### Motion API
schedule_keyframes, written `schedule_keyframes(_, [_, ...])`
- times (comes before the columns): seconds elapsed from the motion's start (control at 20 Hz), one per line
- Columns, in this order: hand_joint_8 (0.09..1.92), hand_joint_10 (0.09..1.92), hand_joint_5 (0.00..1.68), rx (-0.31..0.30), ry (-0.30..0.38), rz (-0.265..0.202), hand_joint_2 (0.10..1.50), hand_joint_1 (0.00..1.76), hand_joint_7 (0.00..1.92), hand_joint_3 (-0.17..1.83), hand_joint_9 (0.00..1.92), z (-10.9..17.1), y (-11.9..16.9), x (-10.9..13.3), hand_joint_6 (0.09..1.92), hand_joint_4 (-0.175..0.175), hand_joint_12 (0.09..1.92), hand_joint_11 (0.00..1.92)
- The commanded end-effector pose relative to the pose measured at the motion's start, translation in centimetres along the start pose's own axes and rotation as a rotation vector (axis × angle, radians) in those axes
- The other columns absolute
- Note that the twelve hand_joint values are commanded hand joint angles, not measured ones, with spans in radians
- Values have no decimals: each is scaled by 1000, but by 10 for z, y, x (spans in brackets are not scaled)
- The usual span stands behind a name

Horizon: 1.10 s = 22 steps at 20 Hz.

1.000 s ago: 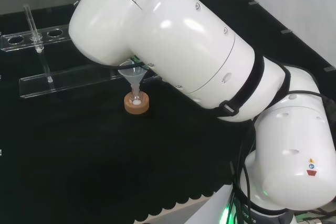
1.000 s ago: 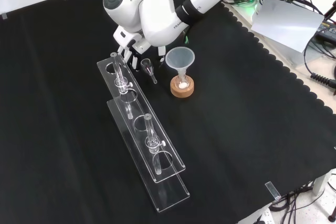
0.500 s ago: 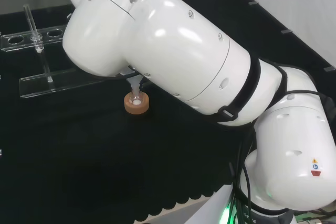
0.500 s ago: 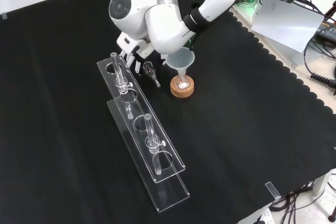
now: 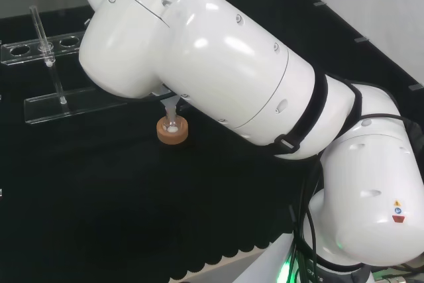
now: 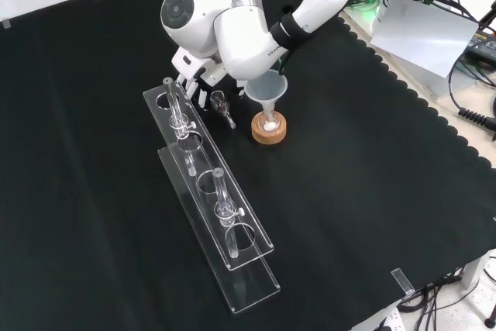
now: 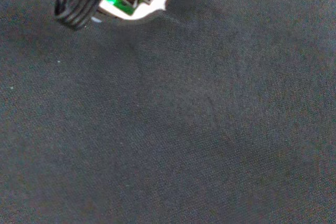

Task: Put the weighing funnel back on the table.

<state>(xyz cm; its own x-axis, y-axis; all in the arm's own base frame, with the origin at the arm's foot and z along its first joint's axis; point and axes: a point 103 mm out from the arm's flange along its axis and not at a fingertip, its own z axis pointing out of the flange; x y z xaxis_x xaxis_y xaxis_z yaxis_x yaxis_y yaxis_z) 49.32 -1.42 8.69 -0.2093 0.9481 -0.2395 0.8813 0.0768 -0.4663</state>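
— Since a second ago the arm's link [image 6: 225, 21] has swung right in the front view and now overlaps the rim of the funnel [image 6: 270, 85]. Over the last half second hardly anything has shifted.
— And the hand?
— The hand [image 6: 195, 74] sits just under that link, at the upper end of the rack [image 6: 209, 191] in the front view. Whether it grips or has let go, I cannot tell.
— Where is the weighing funnel?
— The weighing funnel [image 6: 222, 106] is just below the hand in the front view, between the rack and the cork ring [image 6: 269, 131], with its stem slanting down to the right. I cannot tell whether it rests on the surface [image 6: 372, 191] or hangs just above it.
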Motion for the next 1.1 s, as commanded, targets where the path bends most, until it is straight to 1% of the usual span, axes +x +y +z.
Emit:
schedule_keyframes(0.05, [669, 555, 1097, 17, 2, 4, 855, 1063, 400, 403, 737, 0, 0, 6, 879, 175, 1320, 375])
schedule_keyframes(0.1, [680, 565, 1065, 26, -2, 6, 923, 1049, 381, 293, 725, 0, 0, 6, 904, 175, 1325, 369])
schedule_keyframes(0.15, [683, 570, 994, 30, 0, 6, 931, 1013, 367, 225, 714, 1, 0, 7, 865, 136, 1323, 363])
schedule_keyframes(0.2, [682, 572, 922, 33, 1, 4, 898, 985, 351, 245, 703, 1, 0, 8, 816, 93, 1321, 358])
schedule_keyframes(0.25, [683, 575, 870, 37, 1, 4, 843, 967, 339, 329, 696, 1, 0, 8, 784, 64, 1320, 355])
schedule_keyframes(0.3, [685, 579, 823, 46, -3, 5, 786, 954, 327, 427, 688, 2, 0, 7, 762, 44, 1324, 348])
schedule_keyframes(0.35, [688, 584, 787, 51, -3, 7, 740, 947, 316, 511, 681, 2, 0, 6, 749, 31, 1327, 343])
schedule_keyframes(0.45, [688, 588, 717, 58, -4, 9, 695, 938, 291, 593, 664, 2, -1, 5, 726, 12, 1328, 330])
schedule_keyframes(0.55, [685, 588, 646, 65, -7, 10, 678, 932, 268, 618, 647, 1, -2, 4, 699, -3, 1330, 319])
schedule_keyframes(0.7, [686, 594, 569, 75, -7, 18, 666, 923, 241, 630, 628, 0, -4, 1, 663, -15, 1340, 304])
schedule_keyframes(0.85, [690, 603, 513, 70, 5, 7, 658, 918, 223, 636, 611, 1, -6, -3, 628, -25, 1349, 291])
schedule_keyframes(0.95, [700, 623, 426, 64, 4, 13, 648, 912, 199, 642, 590, 0, -7, -4, 515, -39, 1358, 281])
schedule_keyframes(1.1, [714, 657, 337, 50, 15, 23, 633, 893, 160, 642, 544, -8, -17, -8, 268, -59, 1374, 258])
